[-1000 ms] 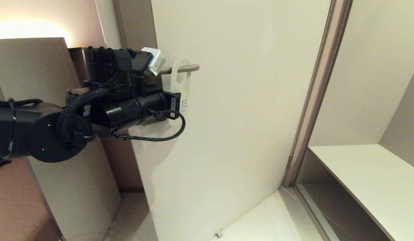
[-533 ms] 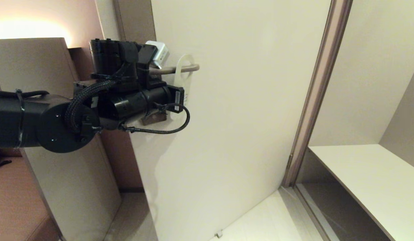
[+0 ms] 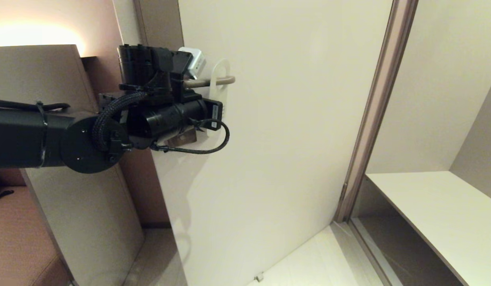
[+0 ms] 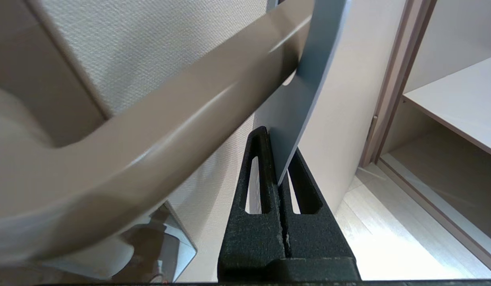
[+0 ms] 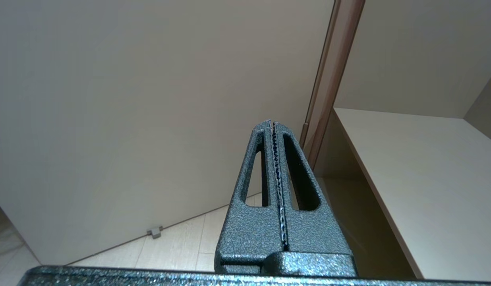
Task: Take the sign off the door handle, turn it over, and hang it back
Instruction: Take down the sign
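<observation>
The sign (image 3: 221,95) hangs with its round hole around the door handle (image 3: 198,83), near the lever's free end. Its white face shows in the head view and is turned nearly edge-on. In the left wrist view the sign (image 4: 297,99) looks blue-grey, and the taupe door handle (image 4: 170,131) crosses close in front. My left gripper (image 4: 278,143) is shut on the sign's lower edge. My left arm (image 3: 170,115) hides those fingers in the head view. My right gripper (image 5: 271,125) is shut on nothing, low and away from the handle.
The cream door (image 3: 289,139) stands open, with its brown frame (image 3: 370,115) to the right. A pale shelf (image 3: 436,210) lies beyond the frame. A small door stop (image 3: 259,277) sits on the floor. A beige panel (image 3: 39,79) stands behind my left arm.
My left arm has moved up and to the right, closer to the door. The sign has risen with it and turned more edge-on, while still looped on the handle.
</observation>
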Controlling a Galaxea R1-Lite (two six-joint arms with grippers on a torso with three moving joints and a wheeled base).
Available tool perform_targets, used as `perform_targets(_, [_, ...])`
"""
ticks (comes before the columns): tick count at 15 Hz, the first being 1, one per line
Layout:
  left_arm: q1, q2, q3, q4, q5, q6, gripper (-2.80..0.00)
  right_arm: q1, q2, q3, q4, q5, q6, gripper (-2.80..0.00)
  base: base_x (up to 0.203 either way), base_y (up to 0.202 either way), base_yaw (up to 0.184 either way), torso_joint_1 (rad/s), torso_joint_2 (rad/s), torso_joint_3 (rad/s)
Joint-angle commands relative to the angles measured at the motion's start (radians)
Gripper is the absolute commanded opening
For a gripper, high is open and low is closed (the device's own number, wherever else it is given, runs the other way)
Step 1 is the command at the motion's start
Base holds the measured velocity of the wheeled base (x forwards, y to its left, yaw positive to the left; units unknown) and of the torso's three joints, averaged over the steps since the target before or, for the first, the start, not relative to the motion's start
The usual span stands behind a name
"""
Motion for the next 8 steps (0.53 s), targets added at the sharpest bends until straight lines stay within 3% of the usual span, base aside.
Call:
perform_targets(1, [0.000,0.013,-0.006,-0.001,0.000,0.001,-2.80,0.000,0.001,0.000,0.000,0.002,0.000,-2.80,0.000,0.000,0.000,0.000,0.00,0.000])
perform_targets(8, [-0.006,0.040,-0.006,0.010,0.002,0.001,-2.80,0.000,0.001,0.000,0.000,0.000,0.000,-2.80,0.000,0.000,0.000,0.000,0.00,0.000])
